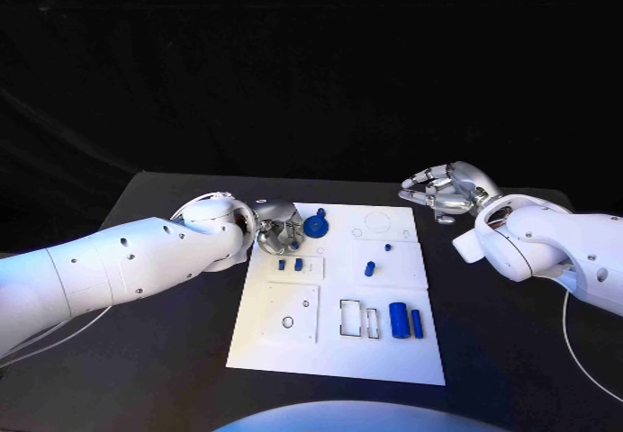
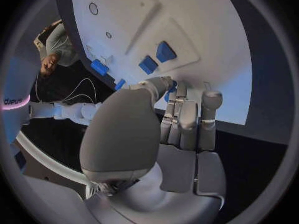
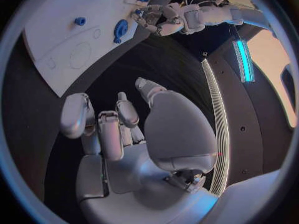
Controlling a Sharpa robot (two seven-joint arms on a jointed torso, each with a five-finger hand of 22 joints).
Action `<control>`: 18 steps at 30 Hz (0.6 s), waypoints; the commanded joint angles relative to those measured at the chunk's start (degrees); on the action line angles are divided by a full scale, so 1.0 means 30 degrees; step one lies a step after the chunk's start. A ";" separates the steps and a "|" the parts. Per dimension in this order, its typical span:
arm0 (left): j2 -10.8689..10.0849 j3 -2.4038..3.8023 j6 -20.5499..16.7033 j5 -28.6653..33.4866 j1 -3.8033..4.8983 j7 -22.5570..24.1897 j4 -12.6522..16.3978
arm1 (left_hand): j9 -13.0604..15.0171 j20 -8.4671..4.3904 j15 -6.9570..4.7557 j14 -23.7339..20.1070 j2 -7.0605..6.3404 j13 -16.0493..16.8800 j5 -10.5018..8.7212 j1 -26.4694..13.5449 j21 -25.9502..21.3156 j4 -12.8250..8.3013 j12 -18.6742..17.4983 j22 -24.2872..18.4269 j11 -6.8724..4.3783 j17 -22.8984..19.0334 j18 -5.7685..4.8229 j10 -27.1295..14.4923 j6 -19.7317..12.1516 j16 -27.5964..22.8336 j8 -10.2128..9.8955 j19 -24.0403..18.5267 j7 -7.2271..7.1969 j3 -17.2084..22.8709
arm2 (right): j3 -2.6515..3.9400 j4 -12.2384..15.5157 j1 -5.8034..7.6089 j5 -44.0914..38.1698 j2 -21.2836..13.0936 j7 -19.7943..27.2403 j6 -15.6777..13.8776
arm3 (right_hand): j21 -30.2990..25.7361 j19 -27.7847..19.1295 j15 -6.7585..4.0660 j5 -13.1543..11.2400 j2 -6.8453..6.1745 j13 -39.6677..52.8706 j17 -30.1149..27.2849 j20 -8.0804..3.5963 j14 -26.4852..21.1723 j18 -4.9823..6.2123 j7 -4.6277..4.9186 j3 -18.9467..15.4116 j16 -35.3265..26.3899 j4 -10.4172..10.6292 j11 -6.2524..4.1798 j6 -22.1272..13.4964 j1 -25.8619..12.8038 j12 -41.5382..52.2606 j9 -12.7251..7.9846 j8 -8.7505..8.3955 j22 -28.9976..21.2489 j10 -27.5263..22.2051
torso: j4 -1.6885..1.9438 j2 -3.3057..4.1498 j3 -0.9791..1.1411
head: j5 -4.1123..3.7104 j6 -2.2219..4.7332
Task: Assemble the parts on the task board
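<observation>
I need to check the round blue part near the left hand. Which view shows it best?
The head view: the round blue part lies in plain sight on the task board, beside the left hand. The right wrist view shows it small and far off. In the left wrist view I cannot tell it.

Both robot hands (image 1: 278, 227) (image 1: 446, 191) curled, nothing held.

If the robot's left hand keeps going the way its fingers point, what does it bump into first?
Probably the round blue part on the task board. The left hand is at the board's far left corner, fingers aimed at that piece. How close they are is hard to judge.
</observation>
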 commanded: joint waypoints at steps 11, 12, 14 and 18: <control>-0.0049 0.0009 -0.0089 0.0138 0.0000 -0.0148 0.0069 | -0.0100 0.0075 0.0002 -0.0317 -0.0191 0.0094 0.0031 -0.0273 -0.0290 0.0127 -0.0136 -0.0203 0.0018 -0.0325 0.0065 -0.0279 -0.0474 -0.0159 -0.0338 -0.0277 -0.0015 -0.0084 | 0.0001 -0.0034 -0.0027 -0.0179 0.0008 0.0092 0.0189 | -0.0210 -0.0160 -0.0129 0.0095 -0.0068 -0.0102 0.1291 -0.0066 0.1098 0.0250 0.0012 -0.0009 -0.0154 0.0108 -0.0075 -0.0159 -0.0085 -0.0056 -0.0031 0.0093 -0.0066 -0.0145 | -0.0017 -0.0005 0.0010 | 0.0022 -0.0017; -0.0064 0.0009 -0.0091 0.0140 -0.0001 -0.0164 0.0069 | -0.0126 0.0080 0.0006 -0.0363 -0.0234 0.0115 0.0033 -0.0314 -0.0340 0.0147 -0.0152 -0.0260 0.0021 -0.0396 0.0077 -0.0331 -0.0616 -0.0180 -0.0419 -0.0325 -0.0036 -0.0108 | 0.0001 -0.0039 -0.0028 -0.0180 0.0006 0.0092 0.0190 | -0.0632 -0.0399 -0.0131 0.0091 -0.0089 -0.0313 0.0767 -0.0067 0.0957 0.0346 0.0011 -0.0015 -0.0370 0.0124 -0.0074 -0.0178 -0.0093 -0.0225 -0.0039 0.0104 -0.0368 -0.0338 | -0.0020 -0.0004 0.0013 | 0.0023 -0.0016; -0.0098 0.0010 -0.0090 0.0143 -0.0002 -0.0205 0.0053 | -0.0140 0.0084 0.0008 -0.0455 -0.0269 0.0135 0.0034 -0.0338 -0.0385 0.0157 -0.0161 -0.0313 0.0024 -0.0584 0.0088 -0.0372 -0.0710 -0.0240 -0.0471 -0.0370 -0.0056 -0.0129 | 0.0001 -0.0050 -0.0029 -0.0185 -0.0001 0.0086 0.0190 | -0.1119 -0.0661 -0.0141 0.0093 -0.0112 -0.0597 0.0357 -0.0073 0.0825 0.0446 0.0006 -0.0003 -0.0585 0.0161 -0.0082 -0.0199 -0.0088 -0.0463 -0.0053 0.0152 -0.0701 -0.0591 | -0.0027 -0.0003 0.0016 | 0.0019 -0.0010; -0.0204 0.0013 -0.0128 0.0147 -0.0004 -0.0277 -0.0007 | -0.0189 0.0108 0.0046 -0.0620 -0.0367 0.0194 0.0045 -0.0403 -0.0564 0.0191 -0.0203 -0.0524 0.0069 -0.0789 0.0129 -0.0566 -0.1032 -0.0306 -0.0647 -0.0563 -0.0106 -0.0207 | 0.0001 -0.0060 -0.0031 -0.0218 -0.0032 0.0069 0.0187 | -0.1199 -0.0699 -0.0146 0.0093 -0.0116 -0.0706 0.0304 -0.0076 0.0806 0.0460 0.0003 0.0004 -0.0621 0.0167 -0.0086 -0.0207 -0.0079 -0.0552 -0.0058 0.0165 -0.0752 -0.0682 | -0.0016 -0.0006 0.0013 | 0.0017 0.0003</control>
